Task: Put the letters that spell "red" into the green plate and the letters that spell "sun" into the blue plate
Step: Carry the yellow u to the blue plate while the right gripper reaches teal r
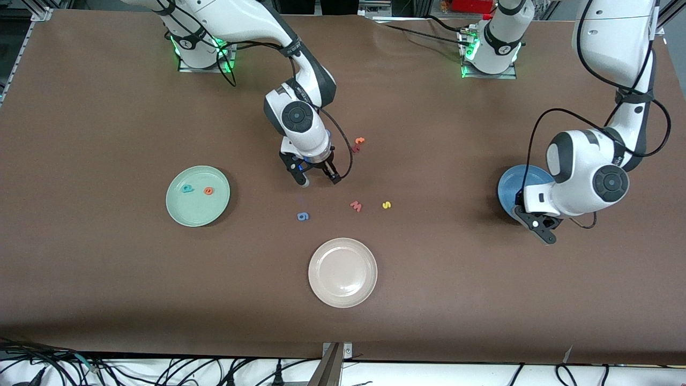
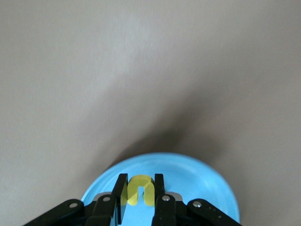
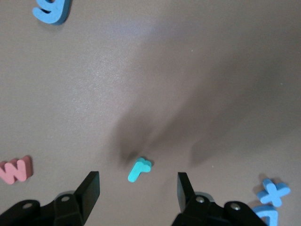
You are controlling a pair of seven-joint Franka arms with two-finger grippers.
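Near the middle of the tabletop (image 1: 80,107), the right gripper (image 3: 138,188) hung low over the teal "r" (image 3: 139,169), its fingers (image 3: 89,188) spread wide and holding nothing; the letter lay on the bare surface between them, touching neither. Judging by that, the step in hand was the pick of the last letter for "red": the gripper needed to sink a little more and pinch the "r", then carry it to the green plate (image 1: 177,212), where the teal "d" (image 1: 187,188) and orange "e" (image 1: 208,190) already lay.

Toward the left arm's end, the left gripper (image 2: 139,197) hovered over the blue plate (image 2: 197,174) with its fingers clamped on the yellow "u" (image 2: 139,189), apparently ready to drop it. The yellow "s" (image 1: 386,205) sat on the tabletop beside the pink "w" (image 1: 356,206). The "n" could not be made out with certainty.
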